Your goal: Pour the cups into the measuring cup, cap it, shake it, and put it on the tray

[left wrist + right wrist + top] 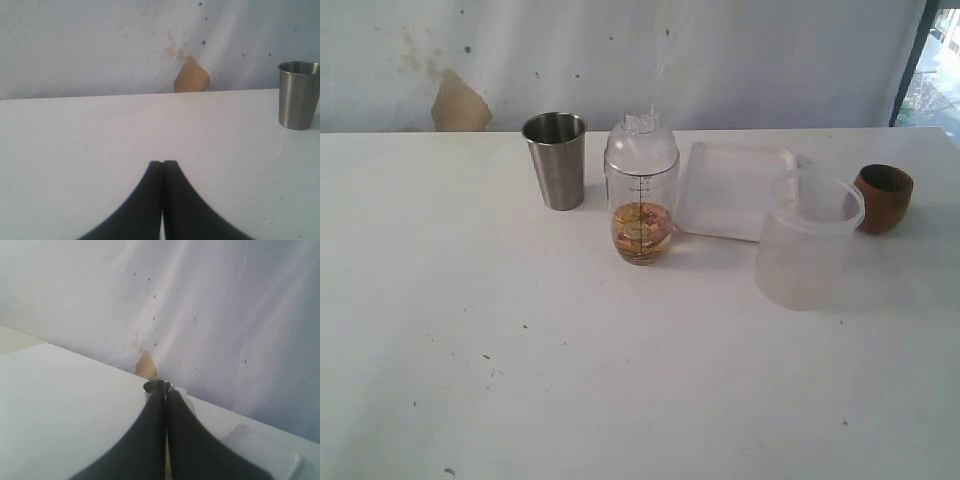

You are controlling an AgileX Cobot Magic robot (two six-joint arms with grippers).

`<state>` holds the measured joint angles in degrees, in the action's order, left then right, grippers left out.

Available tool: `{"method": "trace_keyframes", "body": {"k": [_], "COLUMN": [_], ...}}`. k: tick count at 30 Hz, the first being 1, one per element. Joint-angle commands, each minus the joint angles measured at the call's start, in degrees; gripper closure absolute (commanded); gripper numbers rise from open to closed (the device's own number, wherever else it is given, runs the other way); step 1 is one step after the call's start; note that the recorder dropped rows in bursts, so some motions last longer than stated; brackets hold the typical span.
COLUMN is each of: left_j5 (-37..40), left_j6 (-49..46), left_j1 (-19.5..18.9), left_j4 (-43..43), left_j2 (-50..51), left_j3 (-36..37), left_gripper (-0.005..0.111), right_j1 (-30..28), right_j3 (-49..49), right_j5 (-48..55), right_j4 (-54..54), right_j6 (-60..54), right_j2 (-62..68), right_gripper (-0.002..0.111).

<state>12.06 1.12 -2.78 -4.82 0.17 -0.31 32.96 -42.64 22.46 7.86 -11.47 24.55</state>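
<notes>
The measuring cup is standing upright on the counter, mid-scene. It is wearing a clear domed cap and holding amber liquid low in its base. The tray is lying flat just to its right, and the measuring cup is sitting beside the tray's edge, not on it. The steel cup is standing upright close on the measuring cup's other side, a small gap showing between them. A frosted container is standing in front of the tray's right corner, and the wooden cup is sitting just right of that. The left end effector is hovering over the counter, jaws pressed together, gripping nothing. The right end effector is likewise clamped together and empty, pointing toward the steel cup.
</notes>
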Motion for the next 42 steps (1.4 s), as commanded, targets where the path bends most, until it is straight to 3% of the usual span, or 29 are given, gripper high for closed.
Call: {"method": "trace_keyframes", "body": {"k": [1, 14, 19, 24, 29, 42], "left_j5": [-0.5, -0.5, -0.5, -0.5, -0.5, -0.5], "left_j6": [0.2, 0.2, 0.2, 0.2, 0.2, 0.2], "left_j1": [0.0, 0.0, 0.0, 0.0, 0.0, 0.0], "left_j4": [-0.2, -0.2, -0.2, -0.2, -0.2, -0.2], "left_j2": [-0.2, -0.2, -0.2, -0.2, -0.2, -0.2], "left_j3": [0.3, 0.3, 0.3, 0.3, 0.3, 0.3], "left_gripper": [0.107, 0.107, 0.107, 0.107, 0.107, 0.107], "right_j1": [-0.5, -2.0, -10.0, -19.7, -25.7, -26.7], "right_j3": [0.3, 4.1, 11.8, 17.6, 21.5, 29.6], "right_j5": [0.2, -4.2, -13.6, -14.8, -14.8, -15.3], "right_j4": [0.0, -4.8, -4.8, -5.1, -5.1, -5.1], "right_j6": [-0.3, -0.4, -0.4, -0.6, -0.8, 1.2], "right_j2": [-3.0, -7.7, -14.2, -20.0, -22.4, -22.7], "right_gripper": [0.108, 0.108, 0.108, 0.108, 0.108, 0.108]}}
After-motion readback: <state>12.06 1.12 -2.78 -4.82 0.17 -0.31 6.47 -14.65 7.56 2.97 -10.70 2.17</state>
